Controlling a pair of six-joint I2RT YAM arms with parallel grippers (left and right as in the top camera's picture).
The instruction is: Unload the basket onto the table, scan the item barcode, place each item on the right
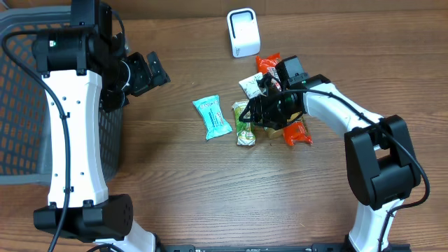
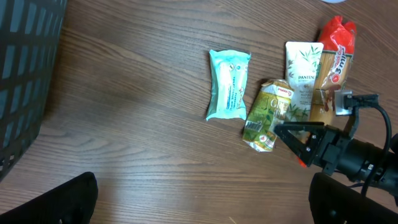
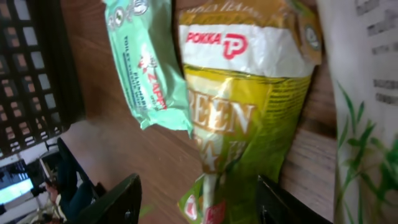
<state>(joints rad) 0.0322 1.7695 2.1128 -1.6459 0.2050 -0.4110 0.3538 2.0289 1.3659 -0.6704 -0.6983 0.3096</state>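
Observation:
A green Pokka tea packet (image 1: 243, 123) lies flat on the table between a teal packet (image 1: 212, 117) and a pile of other packets. My right gripper (image 1: 253, 112) is down at it, open. In the right wrist view the packet's (image 3: 242, 118) lower end sits between the fingers (image 3: 121, 199) of the right gripper (image 3: 198, 183), close to the right one, with a gap on the left. No barcode shows on it. A white scanner (image 1: 243, 32) stands at the back. My left gripper (image 1: 155, 70) hangs open and empty above the wood at the left (image 2: 202, 199).
A dark mesh basket (image 1: 21, 84) fills the left edge, beside the left arm. Red packets (image 1: 297, 133) and a white Pantene packet (image 2: 303, 81) crowd the right gripper's arm. The left wrist view also shows the teal packet (image 2: 228, 84) and green packet (image 2: 267, 115).

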